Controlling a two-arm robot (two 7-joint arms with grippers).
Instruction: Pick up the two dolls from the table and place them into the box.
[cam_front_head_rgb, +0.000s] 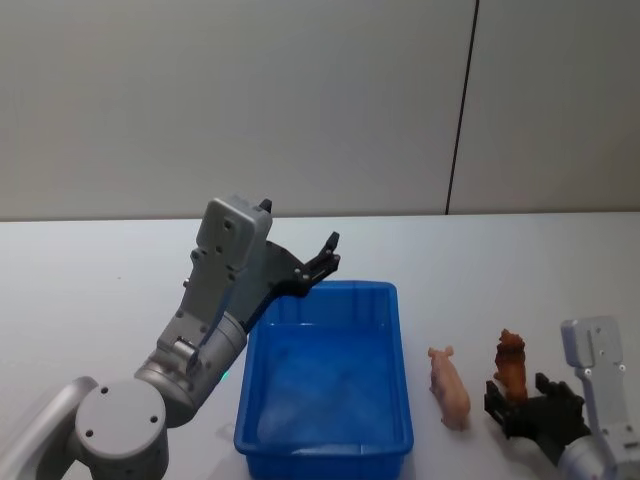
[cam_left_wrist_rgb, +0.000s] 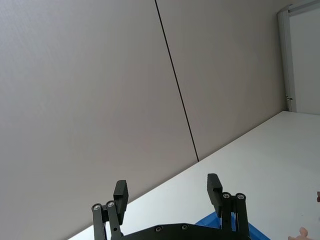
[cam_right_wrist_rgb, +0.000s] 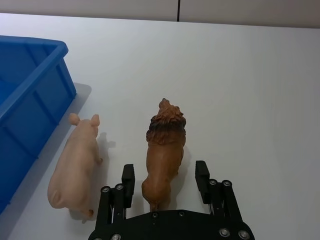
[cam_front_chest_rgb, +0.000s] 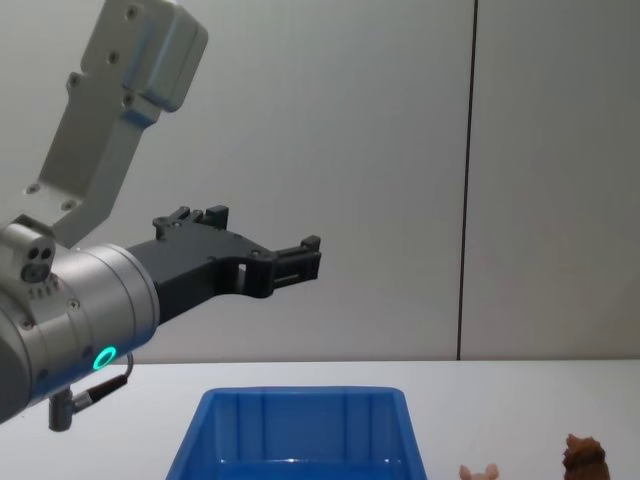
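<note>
Just beneath the raised left gripper (cam_front_head_rgb: 330, 252), in the head view, the blue box (cam_front_head_rgb: 403, 360) sits with nothing in it. By my reckoning no part of the job is done, since both dolls are out on the table (cam_front_head_rgb: 100, 280). That gripper hangs over the box's far rim, spread and holding nothing. The right gripper (cam_front_head_rgb: 518, 397) is down at the tabletop with the brown doll (cam_front_head_rgb: 511, 364) right at its fingers. The pink doll (cam_front_head_rgb: 450, 388) lies just beside it, between gripper and box, clear of the blue wall.

The left wrist view has the left gripper (cam_left_wrist_rgb: 167, 192) with its fingers wide apart against the room wall (cam_left_wrist_rgb: 100, 100).

In the right wrist view the right gripper (cam_right_wrist_rgb: 165, 177) is released, one finger on either side of the brown doll (cam_right_wrist_rgb: 165, 145) at its hindquarters, with a gap on each flank and no pinch yet. The pink doll (cam_right_wrist_rgb: 75, 165) lies close outside one finger, so room is tight there; beyond the other finger is bare table. The box (cam_right_wrist_rgb: 35, 100) stands just past the pink doll.

From the chest view the left gripper (cam_front_chest_rgb: 300, 258) rides well above the box (cam_front_chest_rgb: 300, 393), leaving its mouth free for a drop.
</note>
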